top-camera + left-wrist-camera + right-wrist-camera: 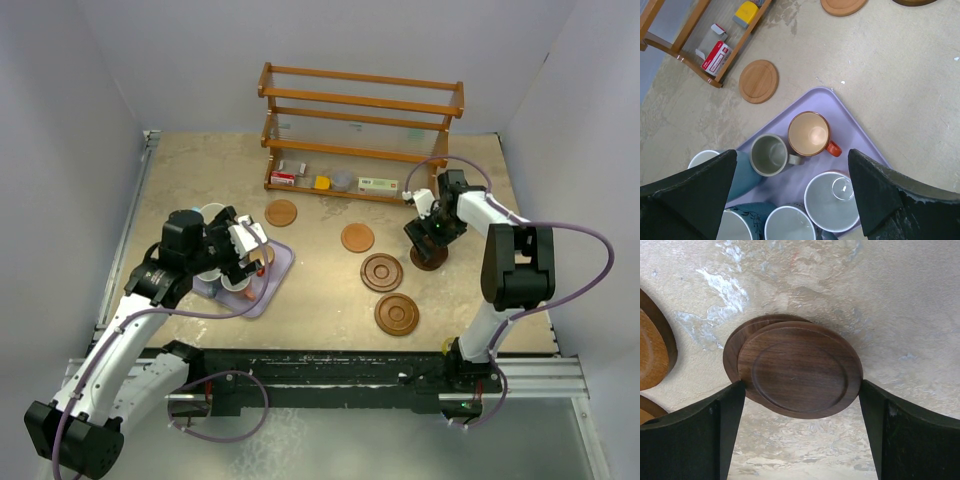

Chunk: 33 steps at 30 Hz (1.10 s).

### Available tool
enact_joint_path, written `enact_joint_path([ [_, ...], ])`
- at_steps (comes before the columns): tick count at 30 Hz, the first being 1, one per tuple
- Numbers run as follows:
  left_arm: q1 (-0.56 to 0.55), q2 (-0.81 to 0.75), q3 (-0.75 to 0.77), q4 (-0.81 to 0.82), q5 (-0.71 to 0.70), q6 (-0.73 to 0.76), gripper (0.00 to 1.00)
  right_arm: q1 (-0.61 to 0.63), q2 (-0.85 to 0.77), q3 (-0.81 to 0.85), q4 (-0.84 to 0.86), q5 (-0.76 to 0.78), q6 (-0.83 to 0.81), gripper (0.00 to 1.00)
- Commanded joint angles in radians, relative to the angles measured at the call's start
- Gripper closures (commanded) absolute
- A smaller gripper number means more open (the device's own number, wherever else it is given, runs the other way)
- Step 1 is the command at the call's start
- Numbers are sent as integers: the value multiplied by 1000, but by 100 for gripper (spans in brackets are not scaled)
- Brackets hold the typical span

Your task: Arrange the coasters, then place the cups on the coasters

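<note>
**Left jaws loose above the cups, right jaws astride the dark coasters**

My left jaws are released and spread wide. They hang above the lavender tray (850, 137), which lies on the left side of the tabletop (200, 170). Nothing sits between my left fingertips (715, 175). The cups stand upright on the tray below them. A copper-orange cup (809, 133) stands toward the tray's far corner, its handle pointing right. A grey-green cup (769, 155) is just beside it on the left. Pale blue cups (832, 205) with white insides fill the near part of the tray, partly hidden behind my fingers.

My right jaws are down low over the two dark brown coasters (800, 370) on the right side of the tabletop. The two discs are stacked. The upper one is shifted off the lower, so a crescent of the lower disc shows on the left. My right fingertips (735, 395) stand on either side of the upper disc, right at its rim. I cannot tell whether they are pressing it or only flanking it.

The two light brown coasters (282, 212) lie flat and apart in front of the wooden rack (360, 105). Small boxes (283, 177) rest on the rack's lowest shelf. The two grooved mid-brown coasters (381, 272) lie near each other, between the tray and the dark pair.
</note>
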Motion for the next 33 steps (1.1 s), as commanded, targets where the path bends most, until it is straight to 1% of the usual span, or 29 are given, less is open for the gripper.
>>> enact_joint_path([
  [1, -4, -19, 0, 39, 21, 4, 11, 31, 16, 24, -15, -29, -19, 9],
  [9, -3, -21, -2, 37, 19, 10, 11, 127, 47, 59, 27, 70, 9, 14],
  [15, -3, -27, -6, 34, 11, 16, 11, 197, 112, 129, 23, 111, 10, 21],
  [19, -4, -27, -9, 33, 7, 20, 11, 228, 147, 185, 12, 101, 10, 25],
  [23, -3, -25, -14, 36, 5, 23, 11, 239, 198, 267, -35, 52, 20, 26],
  [25, -4, -23, -16, 39, 4, 23, 11, 239, 197, 297, -70, 9, 26, 27],
  [26, -3, -22, -17, 42, 5, 25, 11, 239, 187, 300, -93, -23, 38, 27],
  [30, -3, -19, -16, 49, 12, 25, 11, 236, 95, 263, -87, -41, 38, 18],
  [33, -3, -17, -12, 48, 19, 24, 11, 221, 34, 235, -102, -72, 37, 15],
])
